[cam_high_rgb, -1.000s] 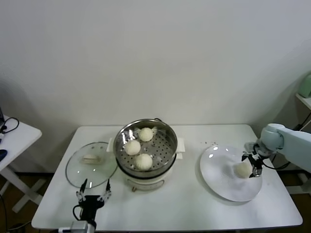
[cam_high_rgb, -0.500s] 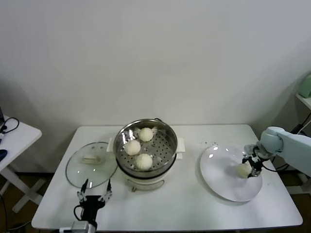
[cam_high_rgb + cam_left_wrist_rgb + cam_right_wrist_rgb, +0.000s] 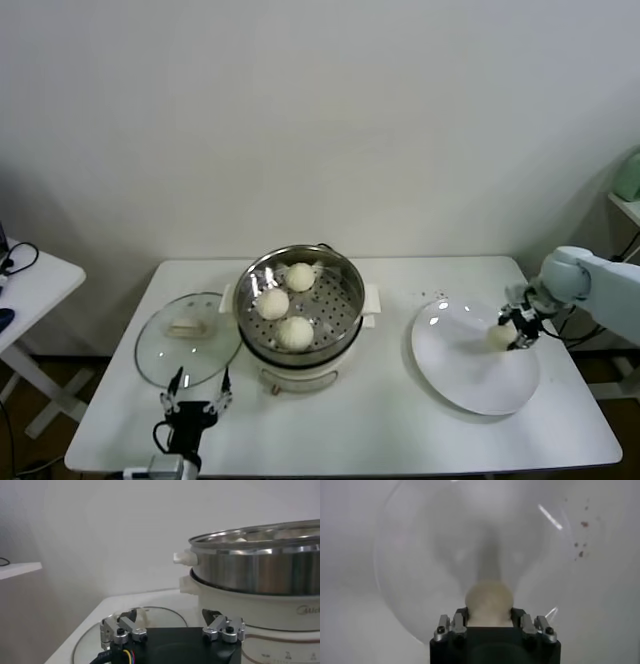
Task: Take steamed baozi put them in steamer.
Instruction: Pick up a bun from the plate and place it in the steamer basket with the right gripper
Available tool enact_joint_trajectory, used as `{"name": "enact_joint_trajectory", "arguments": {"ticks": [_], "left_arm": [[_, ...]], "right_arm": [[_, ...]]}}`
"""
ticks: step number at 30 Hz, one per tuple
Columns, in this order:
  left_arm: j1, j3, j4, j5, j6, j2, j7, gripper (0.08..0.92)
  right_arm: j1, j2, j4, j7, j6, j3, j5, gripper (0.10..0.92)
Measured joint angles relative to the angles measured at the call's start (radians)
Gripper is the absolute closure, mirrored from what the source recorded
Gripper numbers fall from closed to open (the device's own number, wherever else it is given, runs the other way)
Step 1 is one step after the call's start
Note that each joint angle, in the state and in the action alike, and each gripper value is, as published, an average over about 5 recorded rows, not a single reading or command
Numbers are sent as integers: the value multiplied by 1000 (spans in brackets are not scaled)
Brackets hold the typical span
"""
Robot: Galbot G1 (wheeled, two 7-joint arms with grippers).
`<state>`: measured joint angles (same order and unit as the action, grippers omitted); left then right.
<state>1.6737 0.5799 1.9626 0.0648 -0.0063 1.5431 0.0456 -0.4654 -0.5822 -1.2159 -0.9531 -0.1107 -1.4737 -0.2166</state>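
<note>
The fourth bun (image 3: 499, 337) sits pinched in the right claw (image 3: 512, 333) at the right of the frame, over the far right part of the white plate (image 3: 462, 372); a second ago the claw's fingers stood spread around it lower on the plate, and both have since shifted up the frame. From the right wrist the bun (image 3: 489, 600) shows between the two fingers (image 3: 454, 625), its lower part hidden by the claw body, and whether it has left the plate (image 3: 420, 570) is hard to tell. Three more buns (image 3: 295, 332) lie on the holed tray of the steamer (image 3: 300, 300) at centre, unchanged. The glass lid (image 3: 185, 337) lies flat on the worktop (image 3: 380, 430) beside it. The left claw (image 3: 193, 405) waits spread at lower left, partly cut off by the frame edge.
</note>
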Motion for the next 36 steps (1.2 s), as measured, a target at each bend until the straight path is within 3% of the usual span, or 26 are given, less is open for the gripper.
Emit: {"name": "enact_joint_trajectory", "arguments": {"ticks": [18,36], "left_arm": [[-1,11,14,-13,7,-3,-1,177],[-11,-1,2,-13,7,3,-1,177]], "right_arm": [[-522,-168,-268,7,-106,-220,-326,440],[-422,-385,-326,138,-281,-81,-461,440]]}}
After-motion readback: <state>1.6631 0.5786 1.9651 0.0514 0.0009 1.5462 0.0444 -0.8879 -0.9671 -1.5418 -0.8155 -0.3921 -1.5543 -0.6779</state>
